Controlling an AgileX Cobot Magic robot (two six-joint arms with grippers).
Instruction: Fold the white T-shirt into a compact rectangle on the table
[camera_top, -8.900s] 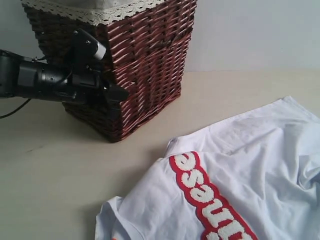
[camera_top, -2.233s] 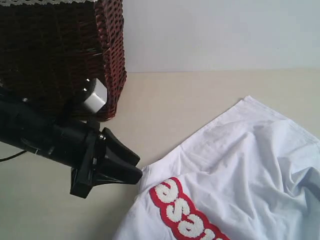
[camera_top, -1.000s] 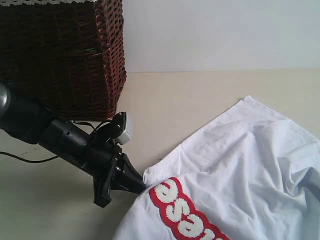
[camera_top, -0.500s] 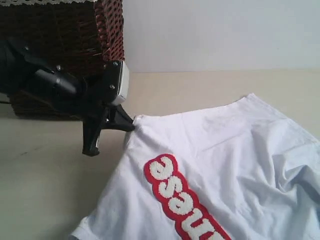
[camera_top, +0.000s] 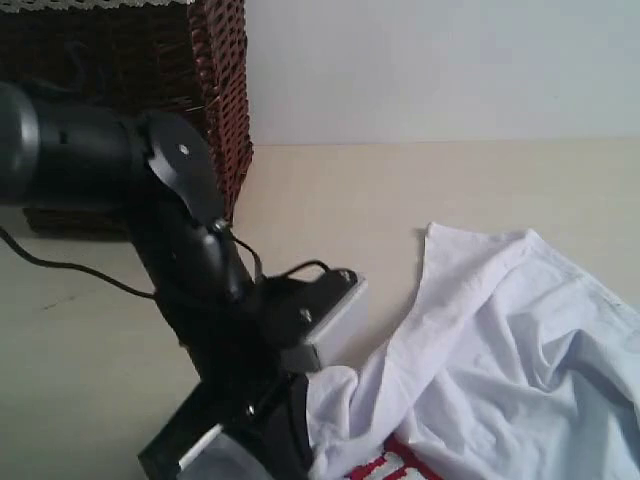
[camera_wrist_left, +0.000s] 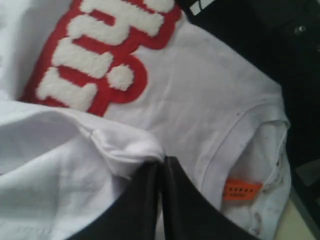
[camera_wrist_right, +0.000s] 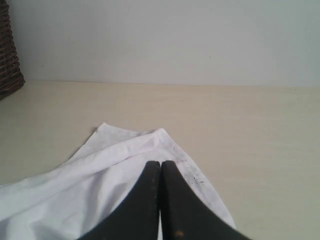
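Note:
The white T-shirt (camera_top: 500, 360) lies crumpled on the table (camera_top: 400, 190) at the right of the exterior view. Only a sliver of its red-edged letters (camera_top: 395, 465) shows there. In the left wrist view my left gripper (camera_wrist_left: 162, 161) is shut on a bunched fold of the shirt's hem. Beneath it are the fuzzy letters (camera_wrist_left: 100, 55) and the orange neck tag (camera_wrist_left: 241, 190). My left arm (camera_top: 240, 370) fills the lower left of the exterior view. My right gripper (camera_wrist_right: 160, 164) is shut, with its tips over a shirt corner (camera_wrist_right: 150, 137). It pinches no cloth.
The dark wicker basket (camera_top: 120, 100) stands at the back left, close behind my left arm, and its edge (camera_wrist_right: 7, 55) shows in the right wrist view. Bare table runs behind the shirt to a pale wall. Black hardware (camera_wrist_left: 260, 45) lies past the collar.
My left gripper has swung the gripped shirt edge from beside the basket toward the near side, turning cloth over the letters. The arm now looms in the foreground. The shirt's far corner has slid left.

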